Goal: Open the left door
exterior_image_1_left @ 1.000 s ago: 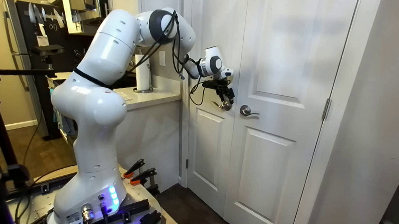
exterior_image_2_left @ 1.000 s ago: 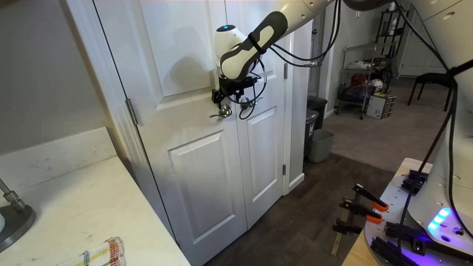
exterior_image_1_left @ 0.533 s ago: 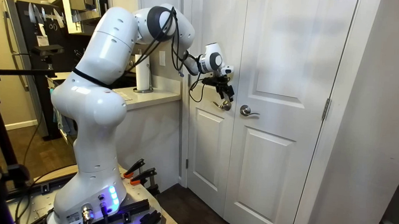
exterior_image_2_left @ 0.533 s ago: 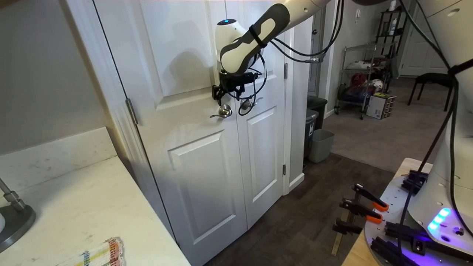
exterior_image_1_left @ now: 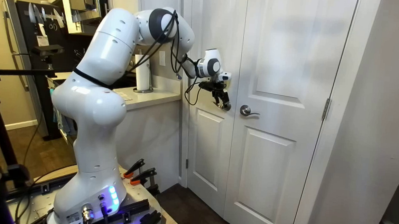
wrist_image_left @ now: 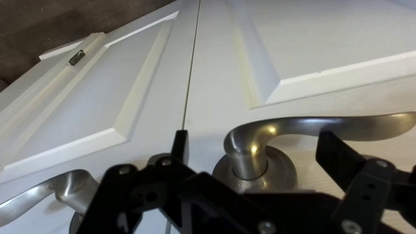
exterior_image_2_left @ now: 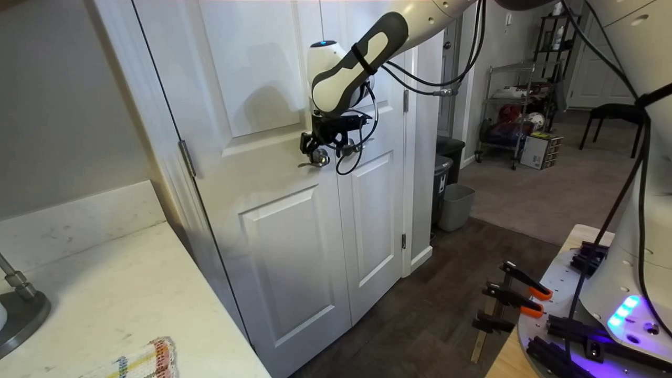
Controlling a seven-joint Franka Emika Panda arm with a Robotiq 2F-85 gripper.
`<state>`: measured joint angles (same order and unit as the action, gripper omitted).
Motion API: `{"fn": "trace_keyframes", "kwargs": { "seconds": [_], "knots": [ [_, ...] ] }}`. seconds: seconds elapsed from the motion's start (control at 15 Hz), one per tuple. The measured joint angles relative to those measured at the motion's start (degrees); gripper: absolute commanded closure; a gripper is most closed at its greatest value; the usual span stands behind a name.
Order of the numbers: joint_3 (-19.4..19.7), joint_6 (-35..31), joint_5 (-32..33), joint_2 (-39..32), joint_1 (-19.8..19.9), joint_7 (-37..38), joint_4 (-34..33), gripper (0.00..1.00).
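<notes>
"How is the claw (wrist_image_left: 255,144) standing?"

"I have its fingers (wrist_image_left: 338,159) spread well apart. In my wrist view the neck of a lever handle (wrist_image_left: 302,125) shows in the gap, and one finger covers a little of the lever. Whether it touches, I can't tell."

"Which door is that?"

"The left door (exterior_image_1_left: 207,147). I see it right in front of the claw in both exterior views, its handle near its right edge. It's closed, level with the right door (exterior_image_1_left: 269,161) along a thin seam."

"And farther out?"

"The right door's lever (exterior_image_1_left: 246,110) sits near, across that seam. Left of the doors in an exterior view I've got a counter (exterior_image_1_left: 160,96) bearing a paper towel roll (exterior_image_1_left: 143,72). Clamps (exterior_image_2_left: 506,295) with orange pads stand by my arm's base (exterior_image_1_left: 90,199)."
</notes>
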<state>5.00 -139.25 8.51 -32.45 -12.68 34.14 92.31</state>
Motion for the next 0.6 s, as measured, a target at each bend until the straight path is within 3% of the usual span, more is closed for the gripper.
{"fn": "trace_keyframes", "kwargs": {
  "seconds": [0.6],
  "knots": [
    [0.77, -0.65, 0.1, -0.32, -0.01, -0.02, 0.03, 0.0]
  ]
}}
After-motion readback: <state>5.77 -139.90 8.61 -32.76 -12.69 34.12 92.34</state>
